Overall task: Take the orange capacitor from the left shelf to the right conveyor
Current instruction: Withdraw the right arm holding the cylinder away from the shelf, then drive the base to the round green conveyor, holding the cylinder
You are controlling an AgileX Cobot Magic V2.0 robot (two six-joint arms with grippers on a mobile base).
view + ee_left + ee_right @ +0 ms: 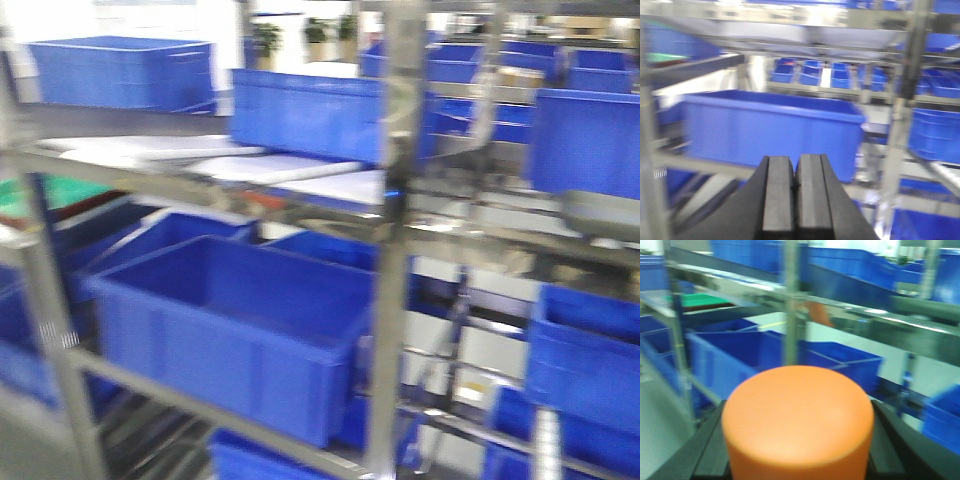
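Note:
The orange capacitor (797, 420) fills the bottom of the right wrist view. Its rounded flat top faces the camera, and my right gripper (797, 412) is shut on it, with a dark finger (707, 440) on each side. My left gripper (795, 172) is shut with its pads pressed together and nothing between them. It points at a blue bin (770, 132). The left shelf (400, 200) stands close in front, a steel frame with blue bins. A patch of green (700, 301) shows behind the frame; I cannot tell whether it is the right conveyor. All views are motion-blurred.
A large blue bin (230, 320) sits on the shelf's lower level, with more bins (585, 140) above and to the right. Pale flat sheets (250, 165) lie on the upper level. A steel post (790, 305) stands just ahead of the right gripper, with an orange blur (817, 312) beside it.

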